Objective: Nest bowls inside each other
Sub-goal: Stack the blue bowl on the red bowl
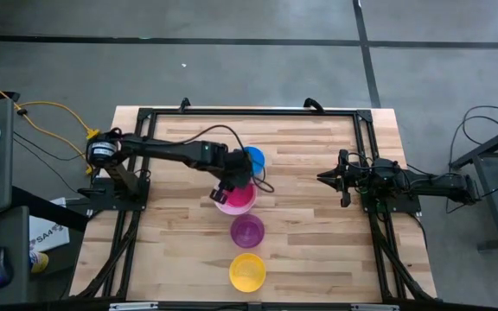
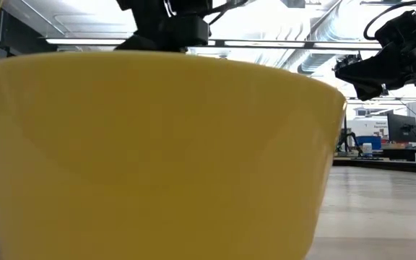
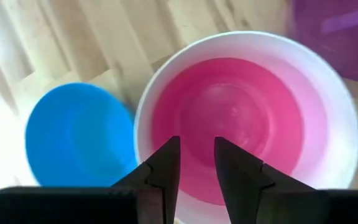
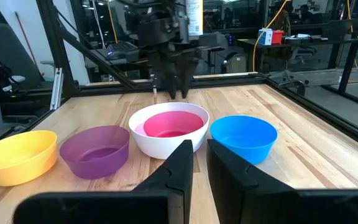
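Observation:
A pink-red bowl (image 3: 235,118) sits nested inside the larger white bowl (image 1: 236,200) at the table's middle. My left gripper (image 3: 196,163) hangs just above their rim, pointing steeply down. It is open, with nothing between its fingers; in the right wrist view it (image 4: 174,92) stands clear over the white bowl's far rim. The blue bowl (image 1: 254,159) stands on the table just beyond the white one. The purple bowl (image 1: 247,231) and the yellow bowl (image 1: 247,270) stand in a row toward the near edge. My right gripper (image 4: 199,163) waits level at the right, its fingers slightly apart and empty.
All the bowls stand upright on the wooden tabletop (image 1: 318,233), which is bare to the left and right of the row. A black frame (image 1: 249,111) runs around the table's edges. In the low view, the yellow bowl (image 2: 157,159) fills nearly the whole picture.

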